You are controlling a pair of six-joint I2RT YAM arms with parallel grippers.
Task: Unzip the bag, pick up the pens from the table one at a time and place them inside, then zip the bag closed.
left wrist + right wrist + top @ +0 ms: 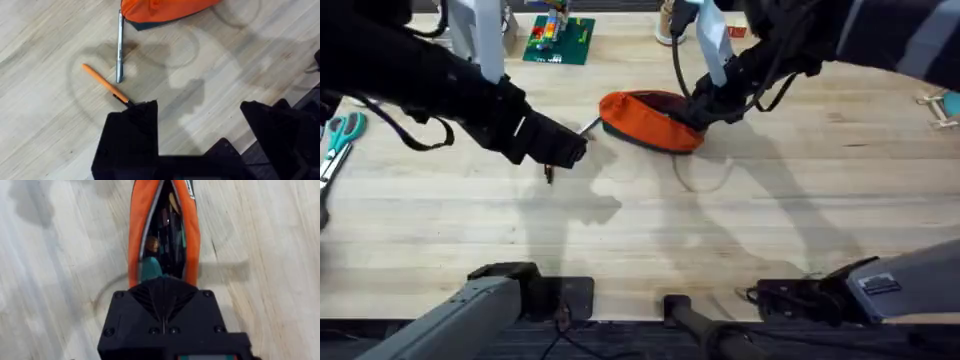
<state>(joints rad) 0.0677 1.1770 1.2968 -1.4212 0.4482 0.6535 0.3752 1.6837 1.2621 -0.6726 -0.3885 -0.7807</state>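
Observation:
The orange bag [645, 118] lies at the table's [650, 240] far middle, its zipper open; the right wrist view shows its grey-edged slot [162, 225] with dark items inside. My right gripper [705, 103] is shut on the bag's right end, fingers pressed together [162, 297]. The silvery pen [119, 47] lies beside the bag's left end [590, 126]. The orange pen [101, 84] lies slanted, its black end beside my left finger [132, 130] in the left wrist view but not touching it. My left gripper [200, 125] hovers open just left of the bag [560, 152], holding nothing.
Blue-handled scissors [340, 135] lie at the left edge. A green baseplate with bricks [558, 42] sits at the back. A small pale object [938, 105] is at the right edge. Bare wood stretches in front of the bag.

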